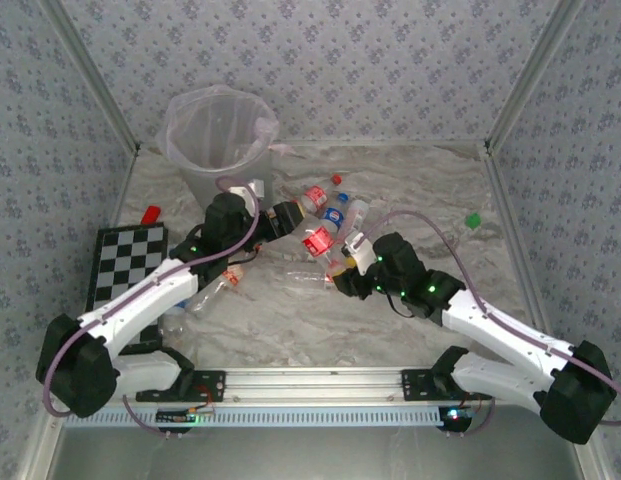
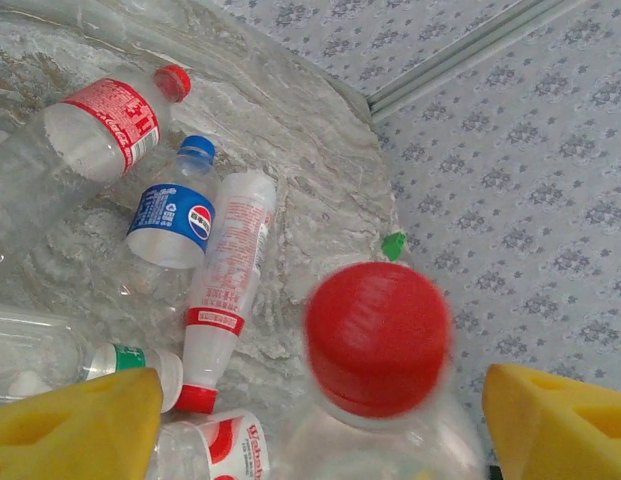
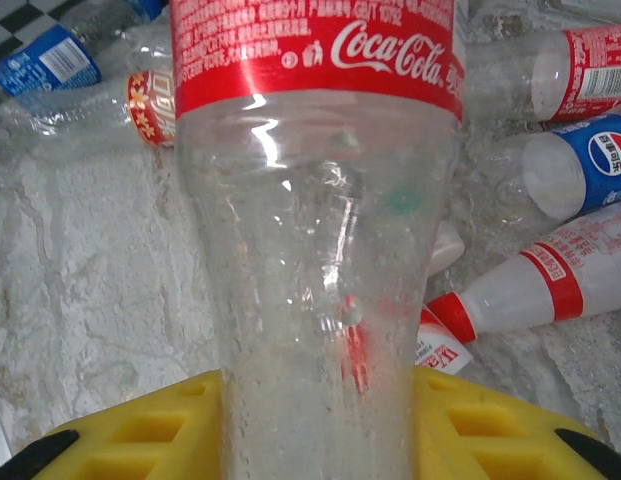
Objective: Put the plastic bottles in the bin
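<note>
My right gripper [image 3: 320, 425] [image 1: 339, 267] is shut on a clear Coca-Cola bottle [image 3: 315, 200] with a red label [image 1: 318, 242], yellow fingers pressing both its sides. My left gripper [image 2: 320, 440] [image 1: 288, 214] stands open around a blurred clear bottle with a red cap [image 2: 378, 338]; the left finger [image 2: 75, 425] is apart from it. More plastic bottles lie on the table: a red-labelled one [image 2: 100, 125], a blue Pepsi one [image 2: 173, 215] [image 3: 590, 165], and a pale one with a red cap [image 2: 230, 280]. The bin [image 1: 220, 135] stands at the back left, behind the left gripper.
A checkerboard [image 1: 130, 265] lies at the left, with bottles [image 1: 215, 290] beside it under the left arm. A loose red cap [image 1: 150, 213] and a green cap [image 1: 473, 220] lie on the table. Patterned walls close in the sides and back.
</note>
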`<control>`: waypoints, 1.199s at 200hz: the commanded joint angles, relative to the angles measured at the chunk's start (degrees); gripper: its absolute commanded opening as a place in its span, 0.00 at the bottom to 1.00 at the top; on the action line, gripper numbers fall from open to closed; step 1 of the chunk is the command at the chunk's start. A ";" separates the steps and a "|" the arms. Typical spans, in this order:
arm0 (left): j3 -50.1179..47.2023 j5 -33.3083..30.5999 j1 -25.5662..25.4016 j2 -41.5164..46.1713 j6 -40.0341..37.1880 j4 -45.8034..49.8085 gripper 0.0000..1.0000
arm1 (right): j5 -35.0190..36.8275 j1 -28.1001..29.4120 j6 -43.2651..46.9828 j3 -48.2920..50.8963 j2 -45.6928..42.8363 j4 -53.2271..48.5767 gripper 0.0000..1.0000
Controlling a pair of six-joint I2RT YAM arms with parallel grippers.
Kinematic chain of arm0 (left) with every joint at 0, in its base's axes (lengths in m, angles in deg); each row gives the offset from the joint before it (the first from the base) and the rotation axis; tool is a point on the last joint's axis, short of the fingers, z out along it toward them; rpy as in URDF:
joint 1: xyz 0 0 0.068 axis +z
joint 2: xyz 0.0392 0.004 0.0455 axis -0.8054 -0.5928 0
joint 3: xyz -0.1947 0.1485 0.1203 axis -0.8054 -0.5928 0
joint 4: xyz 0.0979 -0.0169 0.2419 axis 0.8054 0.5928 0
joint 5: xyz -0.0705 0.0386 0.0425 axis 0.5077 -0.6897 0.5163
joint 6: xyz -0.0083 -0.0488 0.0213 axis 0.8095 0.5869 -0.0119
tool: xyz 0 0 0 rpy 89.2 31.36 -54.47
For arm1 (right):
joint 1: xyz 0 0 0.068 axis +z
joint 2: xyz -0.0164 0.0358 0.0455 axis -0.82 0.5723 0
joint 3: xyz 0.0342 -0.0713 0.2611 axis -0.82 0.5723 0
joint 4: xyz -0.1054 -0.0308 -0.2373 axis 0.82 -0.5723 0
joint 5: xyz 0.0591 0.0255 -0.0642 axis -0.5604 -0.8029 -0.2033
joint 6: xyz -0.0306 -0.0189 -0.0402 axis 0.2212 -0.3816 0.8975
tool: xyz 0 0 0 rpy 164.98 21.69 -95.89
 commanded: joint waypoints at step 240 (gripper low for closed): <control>38.59 5.57 8.34 -8.88 -13.79 16.26 0.06 | 14.31 -19.45 -14.52 -4.69 -4.21 7.23 1.00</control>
